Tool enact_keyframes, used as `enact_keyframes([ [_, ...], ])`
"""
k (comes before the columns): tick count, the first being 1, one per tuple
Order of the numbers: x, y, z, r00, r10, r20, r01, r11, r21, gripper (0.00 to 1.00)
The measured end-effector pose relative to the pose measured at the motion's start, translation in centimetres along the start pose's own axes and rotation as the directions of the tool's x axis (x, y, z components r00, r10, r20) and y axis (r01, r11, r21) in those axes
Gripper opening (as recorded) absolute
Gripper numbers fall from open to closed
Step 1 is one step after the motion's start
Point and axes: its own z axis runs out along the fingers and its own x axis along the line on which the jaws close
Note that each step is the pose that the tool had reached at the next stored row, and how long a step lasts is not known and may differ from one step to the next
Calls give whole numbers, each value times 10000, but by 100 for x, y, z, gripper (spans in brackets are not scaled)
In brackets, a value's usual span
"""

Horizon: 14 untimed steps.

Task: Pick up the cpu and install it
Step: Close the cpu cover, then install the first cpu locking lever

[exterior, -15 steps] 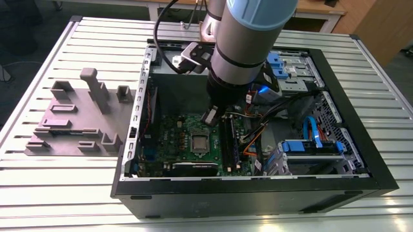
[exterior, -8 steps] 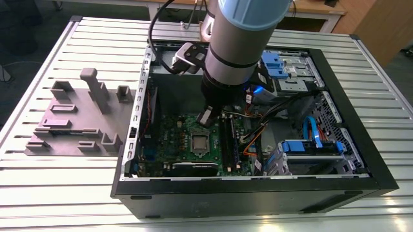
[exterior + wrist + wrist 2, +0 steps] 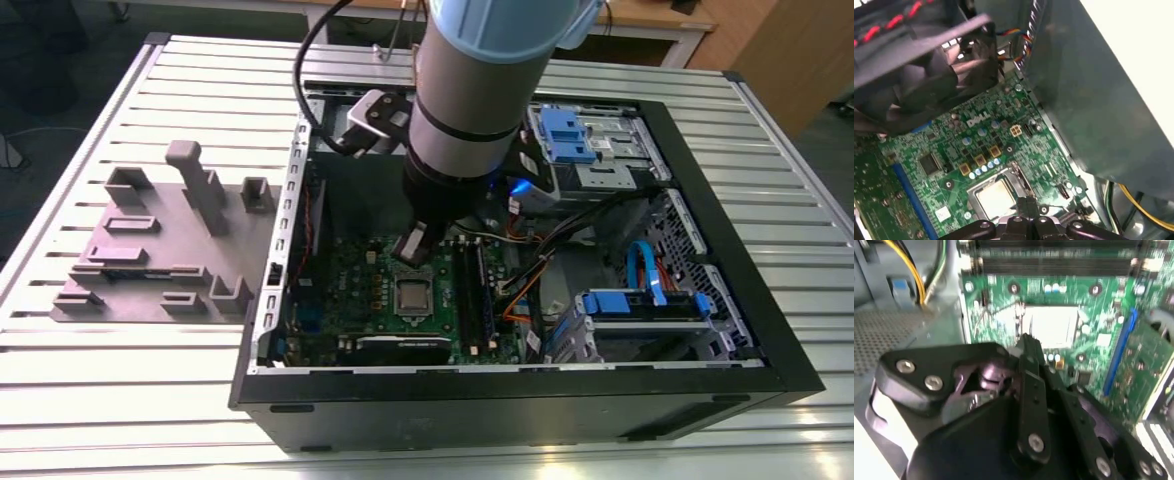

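Slatted metal surface [image 3: 80,340] carries an open PC case [image 3: 721,380]; a grey fixture block [image 3: 147,250] sits beside it on the exterior view's left. Arm [image 3: 467,100] reaches down into the case over the green board [image 3: 360,290].

Cpu [image 3: 412,294] already lies flat in its socket on the board, silver top up, square, so no long axis to speak of. Both wrist views show it: bright square in the second wrist view [image 3: 1051,325], pale square inside the socket frame in the first wrist view [image 3: 995,196].

Pincer [image 3: 412,243] hangs just above the board. In the exterior view the cpu lies just beyond its tip, toward the lower edge of that view, near but apart. Pincer tip [image 3: 1026,342] points at the socket's far edge; the tip [image 3: 1026,206] looks just beside the socket rim.

Fingers appear together, a single narrow tip, nothing between them. My read: chip is placed, pincer empty near the socket.
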Motion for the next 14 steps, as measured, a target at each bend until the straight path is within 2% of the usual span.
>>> enact_keyframes([
  [4, 36, 62, 6, 10000, 1, -8, -1, 10000, 5, 10],
  [14, 39, 66, 6, 10000, 0, -8, 0, 10000, 4, 10],
])
